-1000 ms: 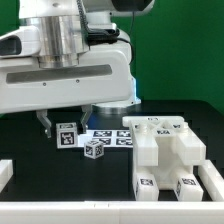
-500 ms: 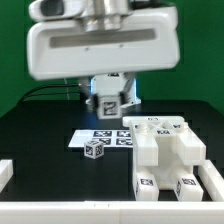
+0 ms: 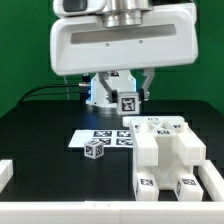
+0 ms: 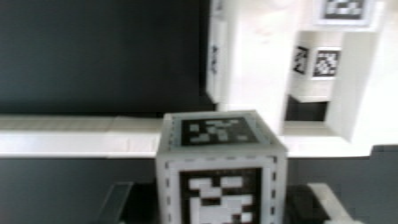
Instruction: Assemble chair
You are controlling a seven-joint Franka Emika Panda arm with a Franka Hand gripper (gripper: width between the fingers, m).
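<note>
My gripper (image 3: 128,108) is shut on a small white chair block (image 3: 128,102) with black-and-white tags and holds it in the air, above and just behind the chunky white chair structure (image 3: 165,150) at the exterior view's right. In the wrist view the held block (image 4: 221,160) stands between my dark fingers (image 4: 132,202), my gripper (image 4: 221,208) closed on its sides. The chair structure (image 4: 267,50) shows beyond it. Another small tagged cube (image 3: 95,149) rests on the table just in front of the marker board (image 3: 104,133).
A white rail (image 3: 8,172) stands at the exterior view's left edge and another (image 3: 60,212) runs along the front. A long white bar (image 4: 71,135) crosses the wrist view below the held block. The arm's blue-lit base (image 3: 98,95) is behind the marker board.
The arm has lifted the tagged block off the table at the left of the marker board and carried it up and toward the exterior view's right, close to the chair structure.
</note>
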